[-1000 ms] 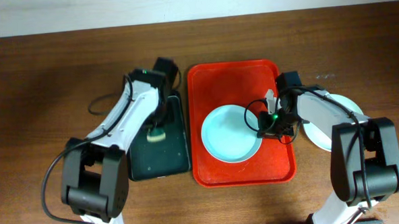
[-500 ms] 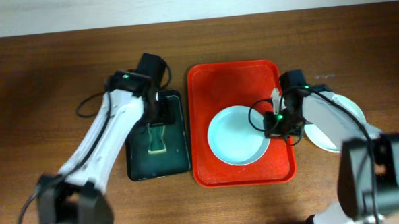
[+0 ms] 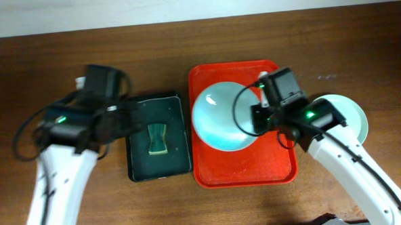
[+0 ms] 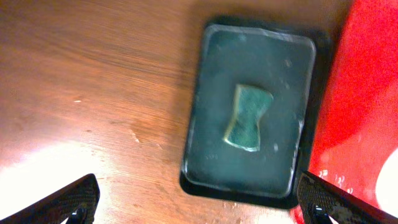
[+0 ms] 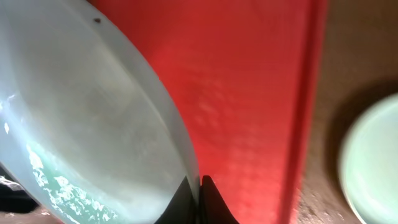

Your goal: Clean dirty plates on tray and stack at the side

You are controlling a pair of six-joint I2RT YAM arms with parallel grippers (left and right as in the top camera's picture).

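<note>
My right gripper (image 3: 257, 117) is shut on the right rim of a pale-mint plate (image 3: 220, 117), which it holds tilted above the red tray (image 3: 247, 170). In the right wrist view the fingertips (image 5: 200, 194) pinch the plate's (image 5: 93, 118) edge over the tray (image 5: 249, 93), and wet teal streaks show low on the plate. Another plate (image 3: 348, 116) lies on the table to the right of the tray, seen also as a pale plate (image 5: 373, 168). My left gripper (image 3: 134, 122) hangs open and empty over the left edge of the black tray; its fingers (image 4: 74, 199) stand wide apart.
A small black tray (image 3: 140, 166) lies left of the red tray with a green sponge (image 3: 157, 139) lying loose on it; the left wrist view shows this tray (image 4: 211, 155) and sponge (image 4: 247, 117). Bare wooden table surrounds both trays.
The left gripper opened, let go of the sponge on the black tray, and drew back up and to the left. The right gripper lifted the plate and carried it toward the tray's upper left.
</note>
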